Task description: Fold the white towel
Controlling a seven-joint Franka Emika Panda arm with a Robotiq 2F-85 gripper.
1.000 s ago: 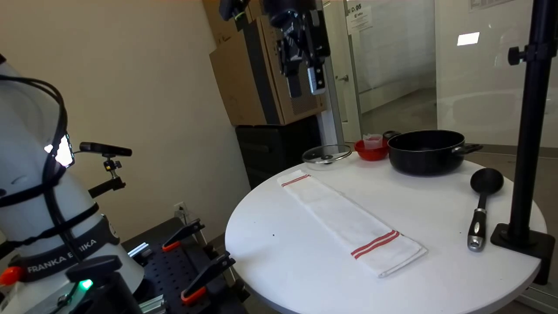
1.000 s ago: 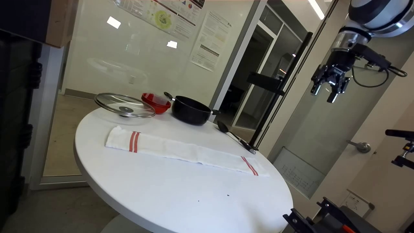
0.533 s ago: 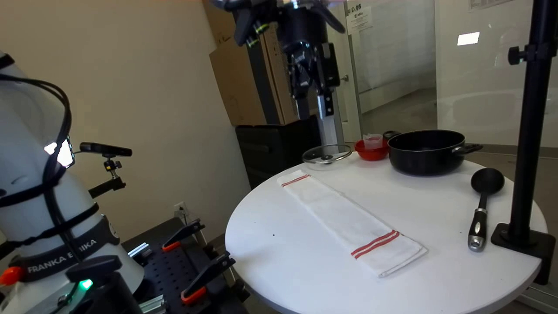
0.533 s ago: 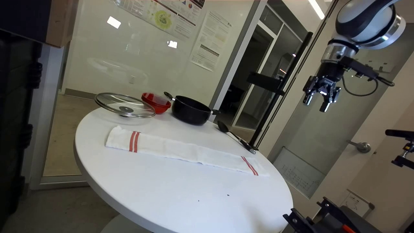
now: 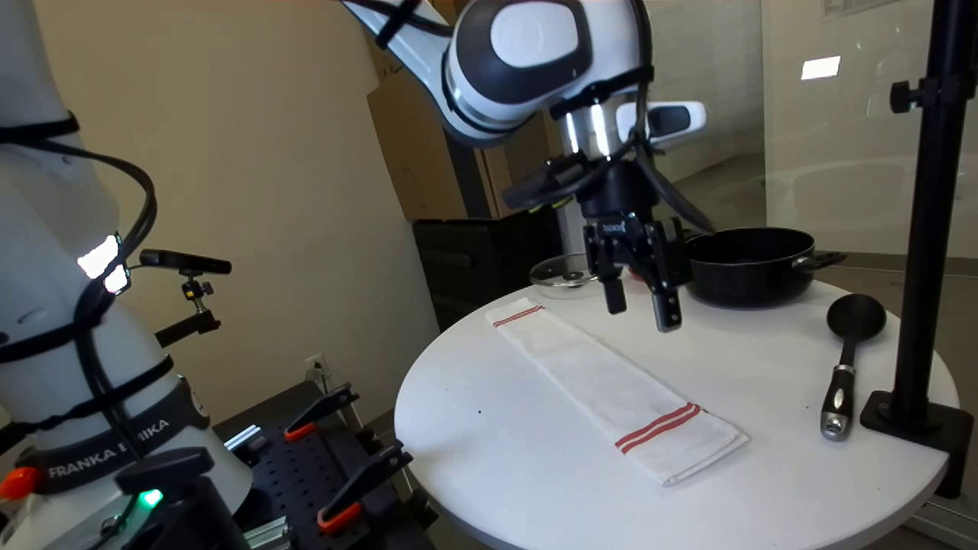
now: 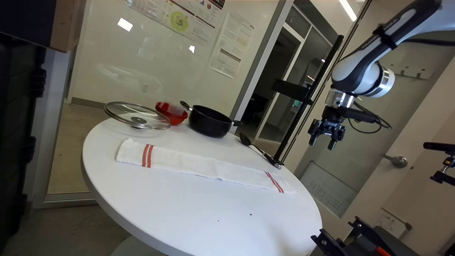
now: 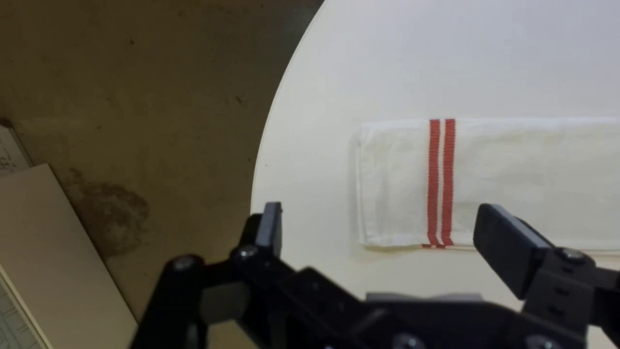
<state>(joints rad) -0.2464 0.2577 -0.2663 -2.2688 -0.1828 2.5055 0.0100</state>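
The white towel lies flat as a long narrow folded strip, with a pair of red stripes near each end. It shows in both exterior views (image 5: 584,367) (image 6: 202,165) and in the wrist view (image 7: 513,179), where its far part runs out of the picture. My gripper (image 5: 642,312) is open and empty, pointing down, well above the towel. It is also up in the air in an exterior view (image 6: 322,144). In the wrist view, the fingers (image 7: 380,218) are wide apart, with the striped towel end below and between them.
On the round white table (image 5: 489,466) stand a black pot (image 5: 752,275), a glass lid (image 6: 138,120) and a red bowl (image 6: 172,113). A black ladle (image 5: 840,374) lies near a black upright pole (image 5: 921,252). The table edge (image 7: 271,121) is close to the towel end.
My gripper has come down from high up toward the table, moving right in an exterior view and staying open. The towel and other objects have not moved.
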